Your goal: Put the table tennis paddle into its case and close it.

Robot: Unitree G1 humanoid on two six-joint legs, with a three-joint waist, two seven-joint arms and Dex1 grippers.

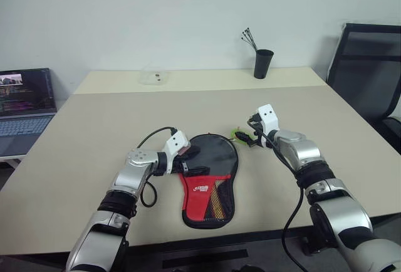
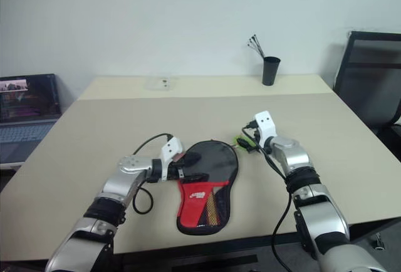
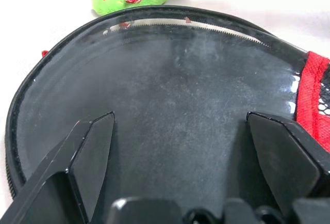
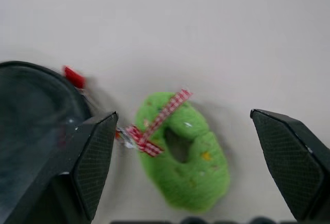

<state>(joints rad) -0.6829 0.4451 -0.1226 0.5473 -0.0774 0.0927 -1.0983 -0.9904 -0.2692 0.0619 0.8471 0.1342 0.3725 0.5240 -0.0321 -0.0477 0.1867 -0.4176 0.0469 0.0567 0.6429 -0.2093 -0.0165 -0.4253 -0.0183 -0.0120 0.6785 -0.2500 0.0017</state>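
- We see the case lying flat on the beige surface, round end away from us, red panel and mesh pocket toward the near edge
- Our left pincer hangs spread over the case's round black part, pinching nothing
- Our right pincer is spread too, its fingers either side of the green charm, just beside the case's far rim
- We cannot tell where the paddle is
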